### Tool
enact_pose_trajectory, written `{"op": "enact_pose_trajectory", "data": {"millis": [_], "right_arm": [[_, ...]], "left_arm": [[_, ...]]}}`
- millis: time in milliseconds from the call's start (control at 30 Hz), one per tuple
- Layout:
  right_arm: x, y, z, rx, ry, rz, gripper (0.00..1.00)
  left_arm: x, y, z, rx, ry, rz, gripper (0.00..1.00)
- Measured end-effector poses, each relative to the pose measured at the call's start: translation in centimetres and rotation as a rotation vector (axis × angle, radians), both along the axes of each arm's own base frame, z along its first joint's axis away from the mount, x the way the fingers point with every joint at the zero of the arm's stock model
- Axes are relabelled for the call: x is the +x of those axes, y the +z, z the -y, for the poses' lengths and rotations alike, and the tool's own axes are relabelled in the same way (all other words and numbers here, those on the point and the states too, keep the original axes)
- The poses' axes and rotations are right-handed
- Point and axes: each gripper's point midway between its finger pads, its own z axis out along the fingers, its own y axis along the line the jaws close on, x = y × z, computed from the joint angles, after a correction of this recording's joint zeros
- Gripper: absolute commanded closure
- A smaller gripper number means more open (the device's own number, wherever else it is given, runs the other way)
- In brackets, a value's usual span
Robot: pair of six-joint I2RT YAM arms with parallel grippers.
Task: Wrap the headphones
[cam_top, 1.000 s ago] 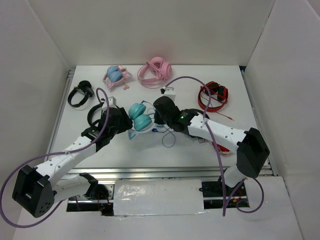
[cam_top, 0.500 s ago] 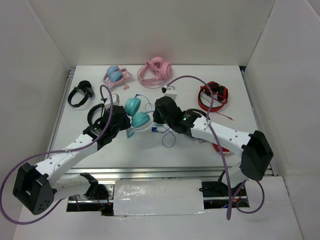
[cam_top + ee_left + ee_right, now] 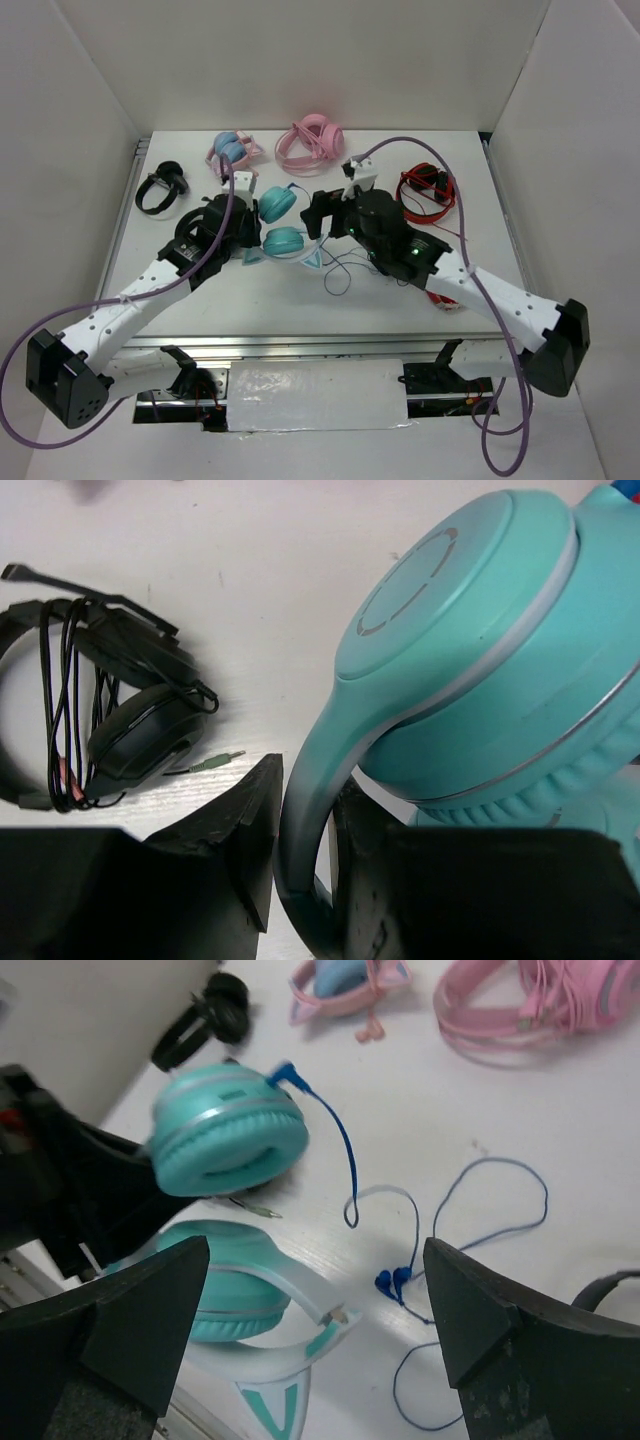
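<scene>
My left pincer (image 3: pixel 305 820) is clamped on the teal headphones (image 3: pixel 470 660) at the band, just on my side of the pink headphones (image 3: pixel 312 140). My right pincer (image 3: pixel 316 1250) gapes above the loose blue cable (image 3: pixel 347 1145). I'd pinch it low, then wind snug loops.

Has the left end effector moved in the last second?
Yes. The left end effector, shut on the headphones, has moved toward the table's far side, closer to the pink-and-blue pair.
</scene>
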Motion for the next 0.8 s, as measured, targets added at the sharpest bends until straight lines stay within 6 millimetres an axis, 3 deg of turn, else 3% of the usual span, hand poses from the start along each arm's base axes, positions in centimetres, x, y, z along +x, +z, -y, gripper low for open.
{"op": "enact_pose_trajectory", "data": {"millis": [100, 233, 600, 800], "right_arm": [[-0.7, 2.2, 1.3, 0.010, 0.067, 0.092, 0.03], [-1.0, 2.7, 1.9, -0.073, 0.189, 0.186, 0.05], [-4.7, -4.5, 1.4, -0.492, 0.698, 0.272, 0.00], [-5.6, -5.7, 1.3, -0.570, 0.834, 0.330, 0.00]], "left_arm": [[-0.4, -0.1, 0.8, 0.039, -0.093, -0.001, 1.00], [-0.8, -0.6, 2.0, 0.090, -0.218, -0.003, 1.00], [-2.6, -4.1, 5.3, 0.208, -0.575, -0.059, 1.00], [-3.9, -4.0, 7.1, 0.216, -0.744, -0.032, 1.00]]}}
